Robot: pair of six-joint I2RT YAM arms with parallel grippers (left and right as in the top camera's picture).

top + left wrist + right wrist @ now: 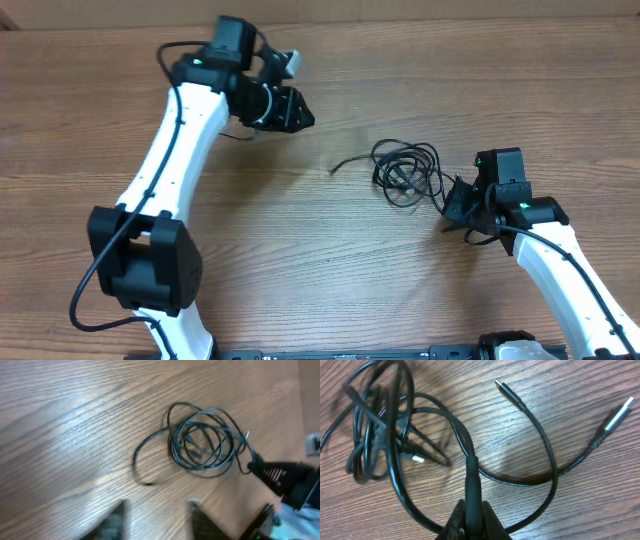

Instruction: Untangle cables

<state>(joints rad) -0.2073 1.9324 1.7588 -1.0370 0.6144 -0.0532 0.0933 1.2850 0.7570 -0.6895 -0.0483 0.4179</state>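
Observation:
The cables (405,172) lie in a loose black coil on the wooden table, right of centre, with one loose end trailing left (345,163). They also show in the left wrist view (202,442) and the right wrist view (380,435). My right gripper (462,207) is at the coil's right edge, shut on a thick plug end of a cable (472,485). A silvery USB plug (620,412) and a small plug (502,387) lie beyond it. My left gripper (298,110) is open and empty, well up and left of the coil; its fingers show in its own view (157,522).
The wooden table (300,260) spreads all round the coil. The left arm's white links (175,150) cross the left half. The right arm (560,260) comes in from the bottom right; its gripper shows in the left wrist view (280,475).

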